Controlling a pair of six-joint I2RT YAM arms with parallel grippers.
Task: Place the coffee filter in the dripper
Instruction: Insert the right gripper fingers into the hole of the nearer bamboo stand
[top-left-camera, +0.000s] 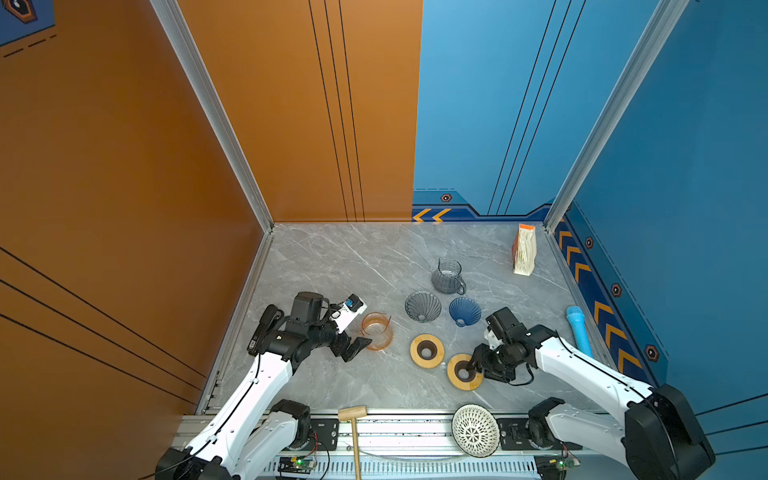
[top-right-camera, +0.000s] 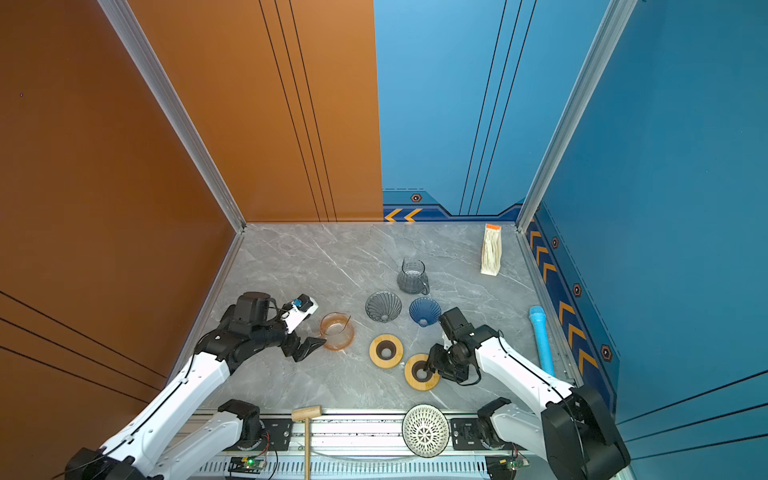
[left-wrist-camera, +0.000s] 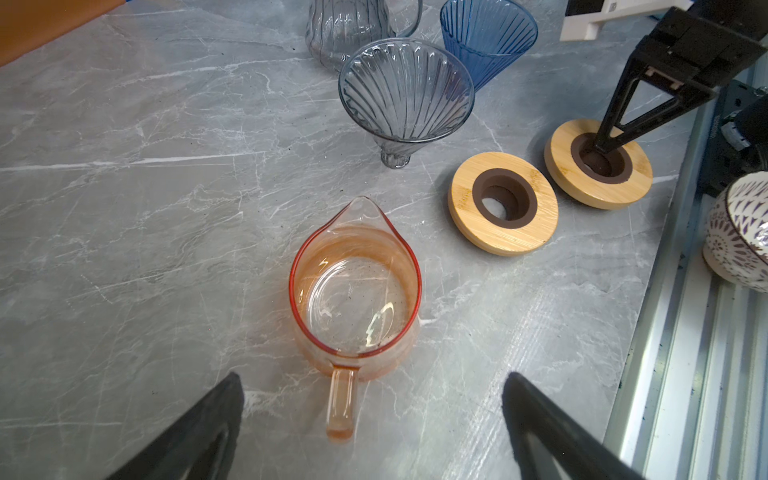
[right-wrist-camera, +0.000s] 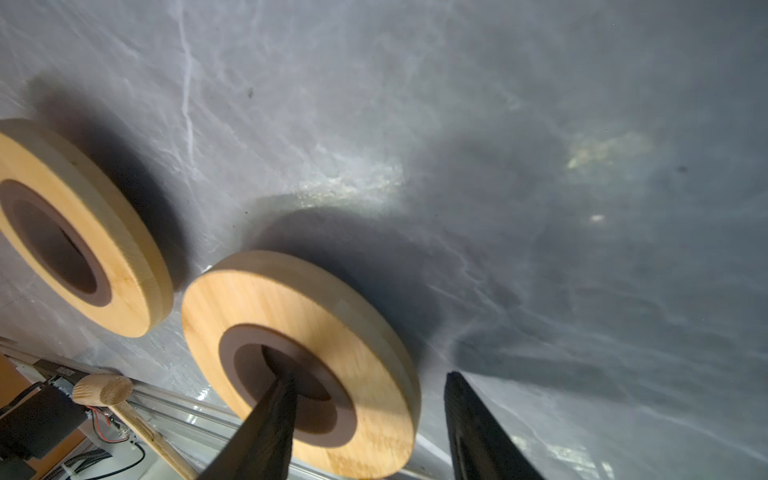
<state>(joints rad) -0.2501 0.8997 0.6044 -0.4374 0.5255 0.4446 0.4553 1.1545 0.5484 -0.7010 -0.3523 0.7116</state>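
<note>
A pack of paper coffee filters (top-left-camera: 524, 249) (top-right-camera: 491, 250) stands upright at the back right, far from both grippers. A grey glass dripper (top-left-camera: 423, 306) (left-wrist-camera: 406, 93) and a blue dripper (top-left-camera: 464, 311) (left-wrist-camera: 488, 35) stand mid-table. My right gripper (top-left-camera: 473, 365) (top-right-camera: 428, 365) (right-wrist-camera: 370, 376) is open, one finger down in the hole of the nearer wooden ring (top-left-camera: 464, 371) (right-wrist-camera: 299, 299), the other just outside its rim. My left gripper (top-left-camera: 353, 347) (left-wrist-camera: 374, 415) is wide open at the handle of an orange glass pitcher (top-left-camera: 377, 331) (left-wrist-camera: 355, 286), touching nothing.
A second wooden ring (top-left-camera: 427, 351) (left-wrist-camera: 503, 203) lies beside the first. A grey glass carafe (top-left-camera: 448, 276) stands behind the drippers. A blue cylinder (top-left-camera: 579, 330) lies along the right wall. A wooden mallet (top-left-camera: 353, 419) and a patterned bowl (top-left-camera: 475, 430) rest on the front rail.
</note>
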